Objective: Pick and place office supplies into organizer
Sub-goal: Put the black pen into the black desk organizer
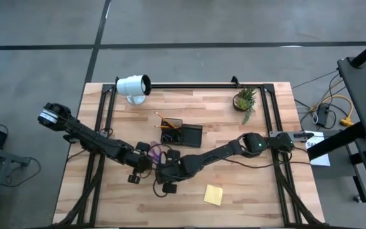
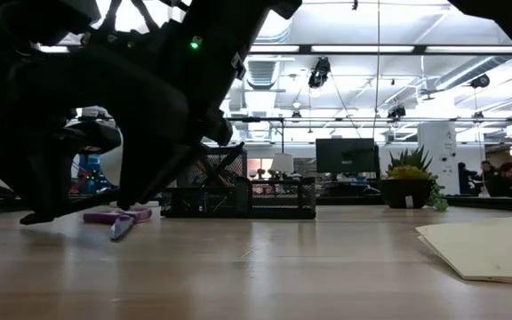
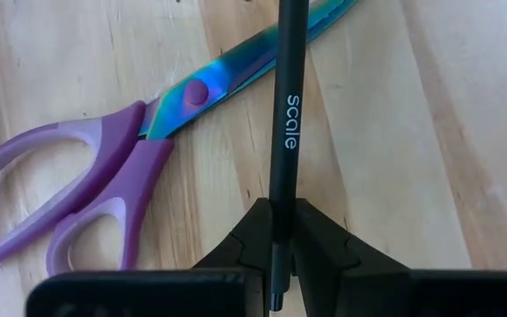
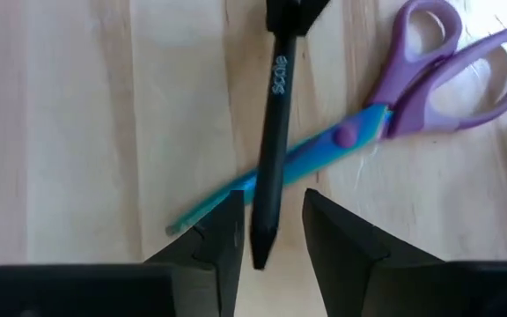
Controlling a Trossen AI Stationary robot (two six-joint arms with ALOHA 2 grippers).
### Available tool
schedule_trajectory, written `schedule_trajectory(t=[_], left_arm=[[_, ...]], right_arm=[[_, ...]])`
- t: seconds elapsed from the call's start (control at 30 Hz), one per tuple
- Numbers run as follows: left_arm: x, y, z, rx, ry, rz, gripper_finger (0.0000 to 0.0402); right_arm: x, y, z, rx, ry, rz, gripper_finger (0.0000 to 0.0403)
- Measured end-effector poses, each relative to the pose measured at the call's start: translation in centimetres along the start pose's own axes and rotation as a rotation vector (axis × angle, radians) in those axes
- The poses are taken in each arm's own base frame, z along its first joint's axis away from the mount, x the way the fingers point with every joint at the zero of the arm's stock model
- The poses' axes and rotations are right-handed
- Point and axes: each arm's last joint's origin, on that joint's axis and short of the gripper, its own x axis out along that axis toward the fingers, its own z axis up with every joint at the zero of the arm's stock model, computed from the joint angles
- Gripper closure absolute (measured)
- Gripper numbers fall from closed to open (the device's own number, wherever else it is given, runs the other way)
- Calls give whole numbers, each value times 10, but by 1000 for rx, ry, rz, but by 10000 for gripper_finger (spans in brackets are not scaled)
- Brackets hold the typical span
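Handover of the black pen point(image 3: 286, 132) is judged to be the step in hand. It is clamped at one end by the left gripper point(image 3: 275, 231), above the purple-handled scissors point(image 3: 104, 176) lying on the table point(image 3: 429, 114). The right gripper point(image 4: 269, 231) is parted, its fingers either side of the pen's free tip, not visibly touching. Those fingers should be centred and closed fully before the left grip is released; then the pen should be carried to the organizer point(image 1: 182, 135), near the grippers.
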Motion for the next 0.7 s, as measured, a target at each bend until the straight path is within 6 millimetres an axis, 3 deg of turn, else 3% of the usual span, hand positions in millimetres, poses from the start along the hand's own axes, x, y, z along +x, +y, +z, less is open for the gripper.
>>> schedule_trajectory(t=[0.3, 0.47, 0.7], left_arm=[[0, 0, 0, 0, 1, 2, 384], [-1, 0, 1, -1, 1, 1, 363], [-21, 2, 10, -10, -84, 60, 325]], right_arm=[[2, -4, 2, 9, 8, 25, 340], [3, -7, 2, 13, 11, 16, 373], [3, -9, 1, 10, 10, -12, 377]])
